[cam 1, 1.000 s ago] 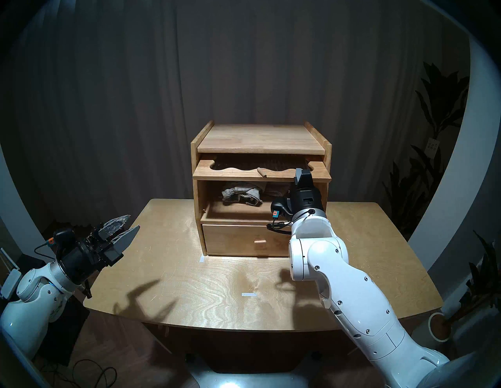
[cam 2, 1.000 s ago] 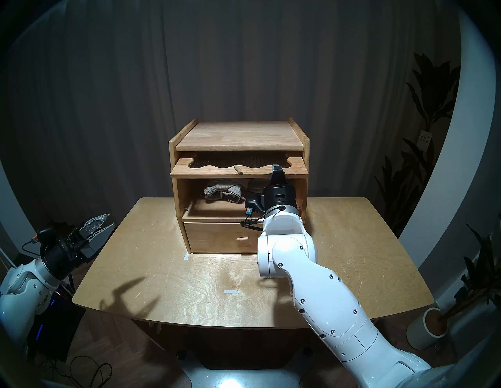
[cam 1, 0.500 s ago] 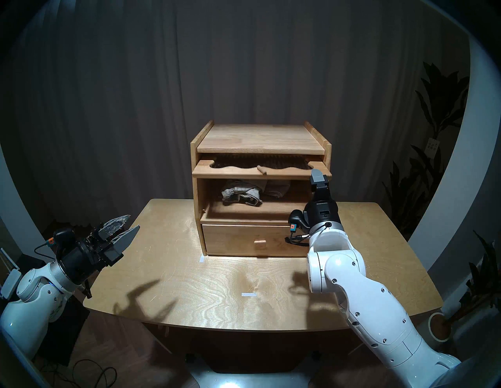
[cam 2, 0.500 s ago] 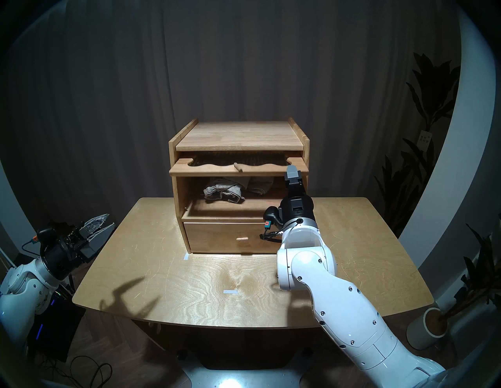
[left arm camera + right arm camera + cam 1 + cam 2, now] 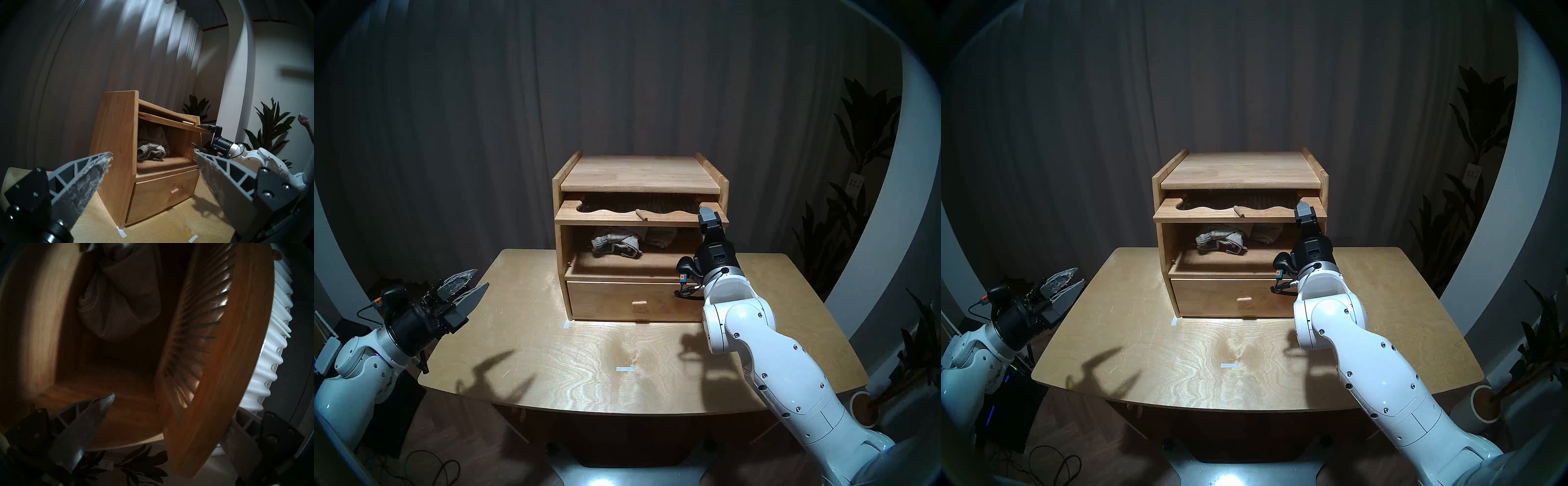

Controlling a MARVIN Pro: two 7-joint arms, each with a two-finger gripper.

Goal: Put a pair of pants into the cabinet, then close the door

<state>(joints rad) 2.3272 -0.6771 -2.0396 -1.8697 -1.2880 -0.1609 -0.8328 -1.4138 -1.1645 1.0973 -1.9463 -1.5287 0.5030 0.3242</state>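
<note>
The light-wood cabinet [image 5: 563,244] stands at the back of the table. Its door [image 5: 619,219], with the ribbed dark glass and peg handle [image 5: 642,215], is lifted flat and juts out above the open compartment. The grey-beige pants [image 5: 616,245] lie bunched inside, toward the left [image 5: 151,151]. My right gripper [image 5: 708,220] is open at the door's front right corner. The door's edge [image 5: 212,378] passes between its fingers [image 5: 88,421]. One finger is above the panel and one below, as the left wrist view shows. My left gripper [image 5: 466,285] hangs open and empty over the table's left edge.
A closed drawer [image 5: 602,302] with a small knob sits under the compartment. The wooden table [image 5: 534,339] carries white tape marks [image 5: 625,369]. Dark curtains hang behind it, potted plants [image 5: 857,210] stand to the right, and cables lie on the floor at the left.
My right gripper was shut near the middle right of the door's front. It has opened and moved right to the door's corner. The left arm has not moved.
</note>
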